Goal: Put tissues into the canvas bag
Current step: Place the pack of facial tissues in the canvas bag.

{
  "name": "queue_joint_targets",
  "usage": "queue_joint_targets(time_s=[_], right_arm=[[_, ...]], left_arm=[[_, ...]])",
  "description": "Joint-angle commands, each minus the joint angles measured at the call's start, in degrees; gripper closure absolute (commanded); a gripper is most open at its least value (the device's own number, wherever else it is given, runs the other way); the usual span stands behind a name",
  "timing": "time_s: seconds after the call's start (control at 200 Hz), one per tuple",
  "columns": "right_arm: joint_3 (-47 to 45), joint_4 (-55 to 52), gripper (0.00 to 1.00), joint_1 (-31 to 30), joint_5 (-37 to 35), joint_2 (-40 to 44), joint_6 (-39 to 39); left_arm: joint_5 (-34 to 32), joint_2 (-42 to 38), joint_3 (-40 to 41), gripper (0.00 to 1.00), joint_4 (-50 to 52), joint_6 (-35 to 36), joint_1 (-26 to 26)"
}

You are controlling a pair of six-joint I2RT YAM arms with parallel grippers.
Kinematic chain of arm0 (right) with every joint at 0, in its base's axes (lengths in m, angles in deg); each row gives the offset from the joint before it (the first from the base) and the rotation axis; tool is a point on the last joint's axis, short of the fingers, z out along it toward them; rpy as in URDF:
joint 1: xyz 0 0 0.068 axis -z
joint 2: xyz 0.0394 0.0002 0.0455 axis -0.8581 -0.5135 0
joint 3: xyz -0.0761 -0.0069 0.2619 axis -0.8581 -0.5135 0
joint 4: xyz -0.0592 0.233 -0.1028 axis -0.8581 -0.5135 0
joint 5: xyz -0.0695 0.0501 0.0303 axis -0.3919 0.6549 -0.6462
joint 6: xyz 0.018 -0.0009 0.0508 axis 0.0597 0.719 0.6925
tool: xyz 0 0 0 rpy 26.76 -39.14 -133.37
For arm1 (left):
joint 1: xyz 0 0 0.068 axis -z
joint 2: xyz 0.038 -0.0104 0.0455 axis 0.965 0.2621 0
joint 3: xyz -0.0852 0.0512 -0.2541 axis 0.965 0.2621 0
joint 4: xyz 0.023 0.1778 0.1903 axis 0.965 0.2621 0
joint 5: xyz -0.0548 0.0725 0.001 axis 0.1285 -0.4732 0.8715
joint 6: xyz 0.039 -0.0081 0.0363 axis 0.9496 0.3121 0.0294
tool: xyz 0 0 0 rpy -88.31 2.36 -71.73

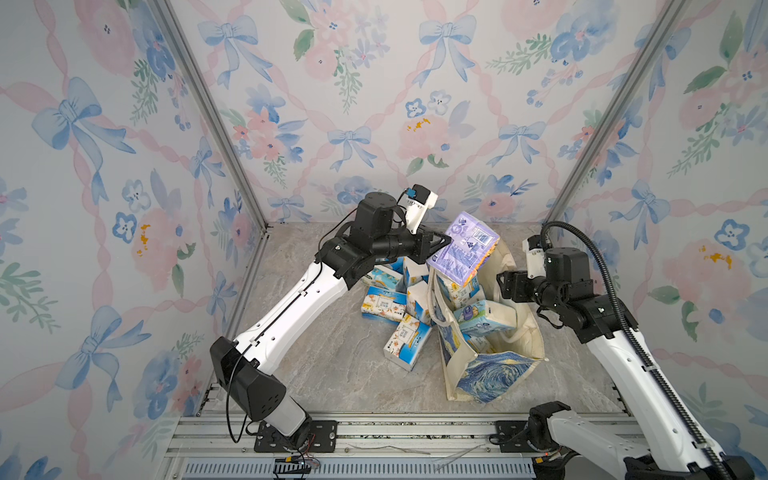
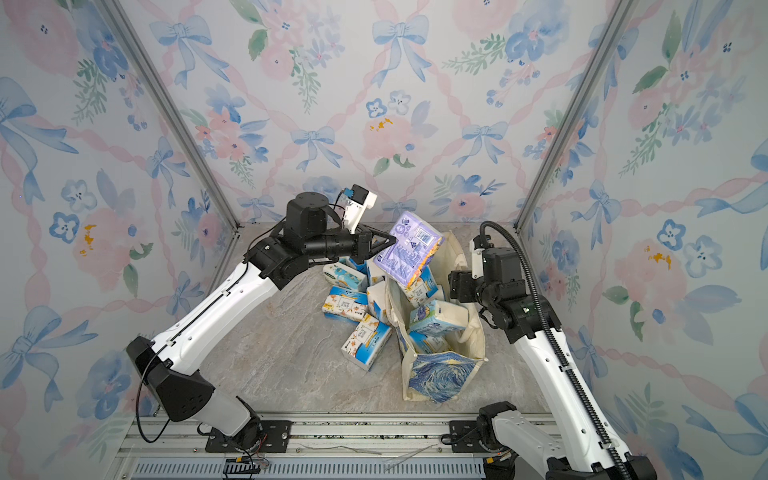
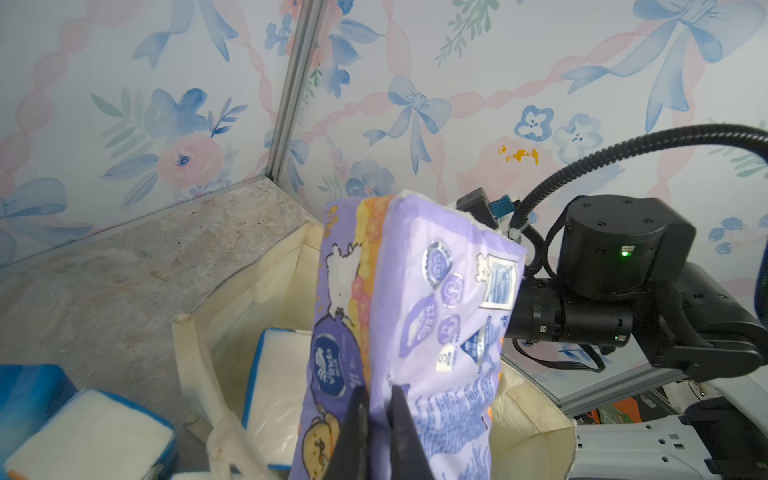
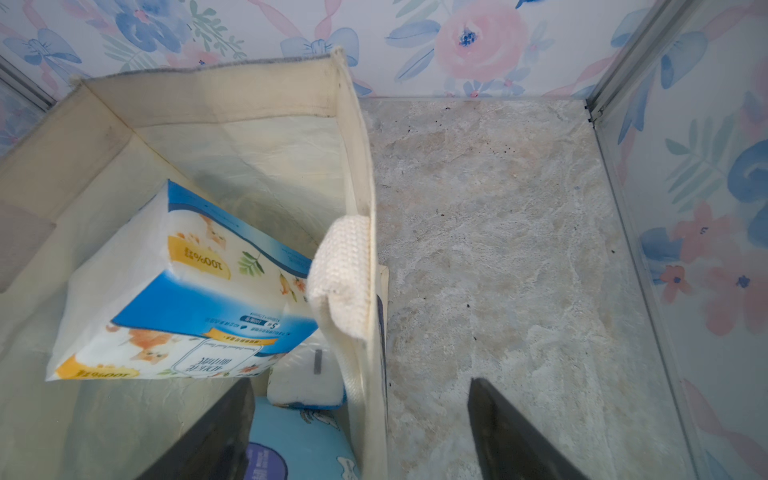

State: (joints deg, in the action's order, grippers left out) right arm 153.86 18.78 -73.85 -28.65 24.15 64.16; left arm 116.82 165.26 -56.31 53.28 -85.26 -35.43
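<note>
above the far end of the bag's mouth, the left gripper [image 1: 445, 242] pinches one corner of a lavender soft tissue pack [image 1: 463, 249], its jaws nearly together on the wrapper. the pack hangs tilted, clear of the contents below. the left wrist view adds what the top views lack: two dark fingers [image 3: 357, 432] pressed into the pack's edge, its barcode side, and cream lining underneath.

the large cream canvas bag with a blue-and-yellow swirl print [image 1: 490, 374] stands open right of centre on the grey marbled table [image 1: 332, 374], holding several blue-and-white tissue packs [image 1: 484, 318]. in both top views, loose blue-and-white packs [image 2: 353, 307] lie heaped on the table just left of the bag.

the right gripper [image 4: 361, 384] is spread wide. only the right wrist view shows it straddling the bag's right wall, one finger inside and one outside. that view also shows a looped cream handle [image 4: 343, 270] folded over the rim and a leaning blue-and-white pack [image 4: 187, 291] inside. whether the fingers touch the canvas cannot be told.
</note>
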Motion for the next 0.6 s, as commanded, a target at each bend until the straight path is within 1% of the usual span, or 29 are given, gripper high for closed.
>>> queue_joint_targets(time_s=[0.0, 0.2, 0.325, 0.42, 0.475, 0.505, 0.595], right_arm=[[-0.14, 0.12, 0.18, -0.55, -2.24, 0.72, 0.08], [-0.23, -0.05, 0.18, -0.02, -2.97, 0.74, -0.62], [-0.27, -0.01, 0.18, 0.33, -3.14, 0.88, -0.78], [-0.38, 0.03, 0.18, 0.55, -3.28, 0.92, -0.72], [-0.41, -0.01, 0.18, 0.68, -3.50, 0.96, -0.78], [-0.40, -0.05, 0.18, 0.77, -3.54, 0.98, -0.80], [-0.34, 0.02, 0.18, 0.95, -3.68, 1.31, -0.87]], left_arm=[[2.46, 2.68, -2.49, 1.00, -3.30, -1.56, 1.66], [6.55, 7.56, -2.54, 0.99, -3.21, -3.70, 4.10], [8.47, 8.37, -1.65, 0.98, -3.14, -4.54, 4.26], [8.89, 8.41, -0.89, 0.95, -2.69, -4.72, 4.22], [9.29, 8.25, -0.40, 0.91, -2.44, -4.95, 4.23], [9.59, 8.38, -0.26, 0.87, -2.14, -5.05, 4.23], [10.26, 8.54, -0.01, 0.70, -0.58, -4.99, 4.22]])
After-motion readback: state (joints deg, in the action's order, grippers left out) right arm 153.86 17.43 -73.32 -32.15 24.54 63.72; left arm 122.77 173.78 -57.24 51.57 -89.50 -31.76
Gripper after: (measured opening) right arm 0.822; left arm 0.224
